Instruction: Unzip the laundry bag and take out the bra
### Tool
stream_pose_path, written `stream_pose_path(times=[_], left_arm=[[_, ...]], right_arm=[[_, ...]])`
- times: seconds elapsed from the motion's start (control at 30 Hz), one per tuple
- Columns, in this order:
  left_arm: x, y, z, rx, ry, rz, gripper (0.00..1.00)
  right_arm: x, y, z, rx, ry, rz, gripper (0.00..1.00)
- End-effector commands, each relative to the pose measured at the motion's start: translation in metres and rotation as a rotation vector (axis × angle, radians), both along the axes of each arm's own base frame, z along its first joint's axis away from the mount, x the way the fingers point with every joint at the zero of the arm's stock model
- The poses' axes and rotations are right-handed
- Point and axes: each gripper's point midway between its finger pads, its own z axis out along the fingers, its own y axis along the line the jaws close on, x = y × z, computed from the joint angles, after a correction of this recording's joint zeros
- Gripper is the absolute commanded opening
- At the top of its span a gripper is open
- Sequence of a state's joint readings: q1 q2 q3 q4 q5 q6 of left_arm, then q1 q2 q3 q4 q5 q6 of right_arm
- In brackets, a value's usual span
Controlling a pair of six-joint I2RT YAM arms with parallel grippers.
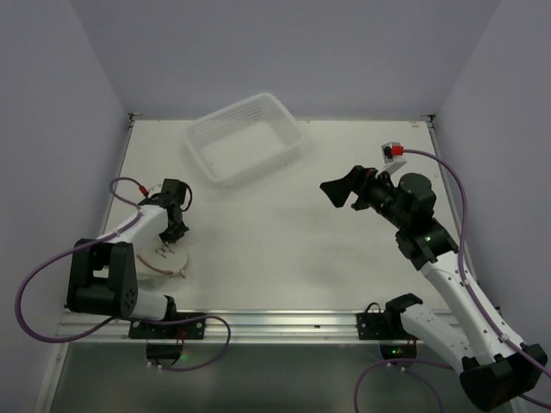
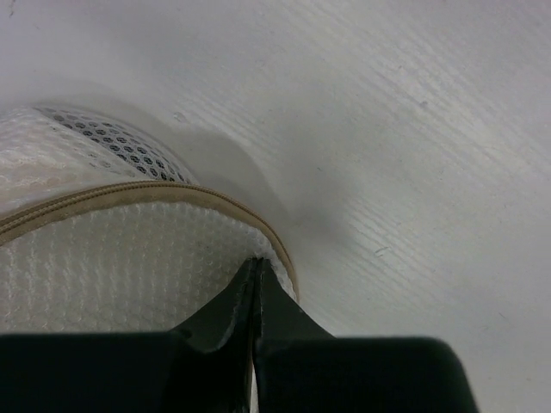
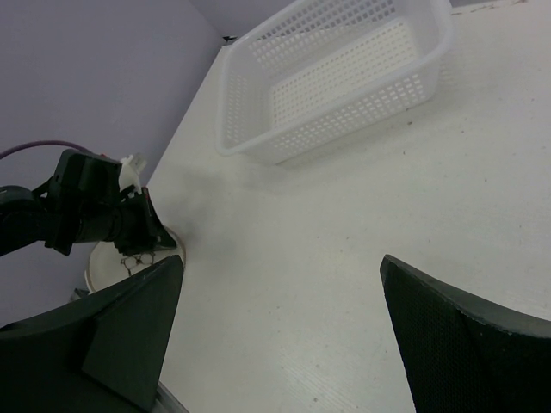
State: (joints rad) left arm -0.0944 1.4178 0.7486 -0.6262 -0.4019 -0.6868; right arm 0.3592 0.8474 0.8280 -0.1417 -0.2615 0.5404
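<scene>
The laundry bag (image 1: pixel 153 265) lies near-left on the table (image 1: pixel 275 258) — its contents can't be made out through the mesh. The left gripper (image 2: pixel 256 271) is pinched together at its tan rim. The right gripper (image 1: pixel 340 191) hangs spread wide, beside the white basket (image 1: pixel 284 118).

Tan-trimmed white mesh laundry bag (image 1: pixel 164 261), flat, near-left

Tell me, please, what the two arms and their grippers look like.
Both the left arm and the right arm have white links joined by bulky black joints. A purple cable runs along each. The left gripper and right gripper have black, wedge-shaped fingers. A red-and-white plug sits by the right wrist.
</scene>
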Motion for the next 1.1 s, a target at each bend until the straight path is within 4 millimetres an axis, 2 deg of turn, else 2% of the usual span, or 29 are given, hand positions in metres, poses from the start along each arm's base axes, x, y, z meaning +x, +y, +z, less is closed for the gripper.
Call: stream_pose_path(times=[0.0, 0.1, 0.13, 0.2, 0.23, 0.3, 0.33, 0.37, 0.4, 0.43, 0.47, 0.5, 0.53, 0.57, 0.6, 0.63, 0.67, 0.73, 0.83, 0.9, 0.93, 0.97, 1.03, 1.07], left_arm=[[0.015, -0.014, -0.001, -0.058, -0.053, -0.050, 0.00], [0.025, -0.031, -0.003, -0.108, -0.082, -0.124, 0.00], [0.033, -0.043, -0.002, -0.144, -0.110, -0.157, 0.00], [0.038, -0.063, -0.008, -0.173, -0.110, -0.221, 0.00], [0.046, -0.076, -0.007, -0.211, -0.138, -0.255, 0.00], [0.049, -0.105, -0.017, -0.269, -0.125, -0.321, 0.00], [0.061, -0.127, -0.013, -0.326, -0.163, -0.372, 0.00], [0.059, -0.152, -0.020, -0.352, -0.143, -0.433, 0.00], [0.062, -0.169, -0.019, -0.371, -0.144, -0.474, 0.00], [0.067, -0.205, -0.016, -0.403, -0.154, -0.562, 0.00], [0.070, -0.224, -0.011, -0.409, -0.163, -0.614, 0.00], [0.072, -0.242, -0.007, -0.414, -0.169, -0.663, 0.00], [0.064, -0.273, -0.007, -0.424, -0.164, -0.751, 0.00], [0.073, -0.300, 0.012, -0.434, -0.217, -0.824, 0.00], [0.073, -0.318, 0.018, -0.437, -0.234, -0.875, 0.00], [0.062, -0.344, 0.021, -0.442, -0.240, -0.955, 0.00], [0.066, -0.365, 0.038, -0.443, -0.287, -1.022, 0.00], [0.053, -0.395, 0.049, -0.461, -0.302, -1.125, 0.00], [0.057, -0.404, 0.077, -0.464, -0.367, -1.149, 0.04], [0.069, -0.394, 0.094, -0.401, -0.421, -1.102, 0.20], [0.071, -0.390, 0.112, -0.391, -0.459, -1.088, 0.26], [0.073, -0.387, 0.120, -0.381, -0.476, -1.079, 0.37], [0.075, -0.379, 0.144, -0.367, -0.522, -1.060, 0.51], [0.074, -0.376, 0.150, -0.363, -0.528, -1.058, 0.59]], right_arm=[[-0.004, 0.004, 0.015, 0.028, -0.043, 0.022, 0.99], [-0.004, 0.004, 0.015, 0.025, -0.043, 0.021, 0.99], [-0.004, 0.003, 0.015, 0.025, -0.043, 0.020, 0.99], [-0.005, 0.003, 0.017, 0.025, -0.049, 0.018, 0.99], [-0.005, 0.003, 0.018, 0.025, -0.050, 0.018, 0.99], [-0.006, 0.002, 0.019, 0.024, -0.051, 0.017, 0.99], [-0.006, 0.002, 0.018, 0.022, -0.051, 0.014, 0.99], [-0.006, 0.001, 0.019, 0.020, -0.052, 0.013, 0.99], [-0.006, 0.000, 0.020, 0.018, -0.053, 0.007, 0.99], [-0.006, -0.001, 0.022, 0.016, -0.058, 0.004, 0.99], [-0.006, -0.001, 0.022, 0.016, -0.058, 0.001, 0.99], [-0.007, -0.003, 0.023, 0.011, -0.061, -0.002, 0.99], [-0.007, -0.003, 0.025, 0.011, -0.066, -0.005, 0.99], [-0.008, -0.004, 0.026, 0.009, -0.069, -0.008, 0.99], [-0.009, -0.006, 0.026, 0.007, -0.071, -0.014, 0.99], [-0.008, -0.008, 0.026, 0.003, -0.071, -0.027, 0.99], [-0.008, -0.010, 0.024, -0.003, -0.064, -0.037, 0.99], [-0.006, -0.016, 0.025, -0.009, -0.065, -0.078, 0.99], [-0.007, -0.022, 0.028, -0.028, -0.065, -0.102, 0.99], [-0.007, -0.026, 0.027, -0.046, -0.061, -0.116, 0.99], [-0.008, -0.027, 0.028, -0.047, -0.063, -0.122, 0.99], [-0.007, -0.030, 0.027, -0.048, -0.059, -0.142, 0.99], [-0.007, -0.032, 0.025, -0.042, -0.055, -0.156, 0.99], [-0.006, -0.033, 0.023, -0.040, -0.053, -0.163, 0.99]])
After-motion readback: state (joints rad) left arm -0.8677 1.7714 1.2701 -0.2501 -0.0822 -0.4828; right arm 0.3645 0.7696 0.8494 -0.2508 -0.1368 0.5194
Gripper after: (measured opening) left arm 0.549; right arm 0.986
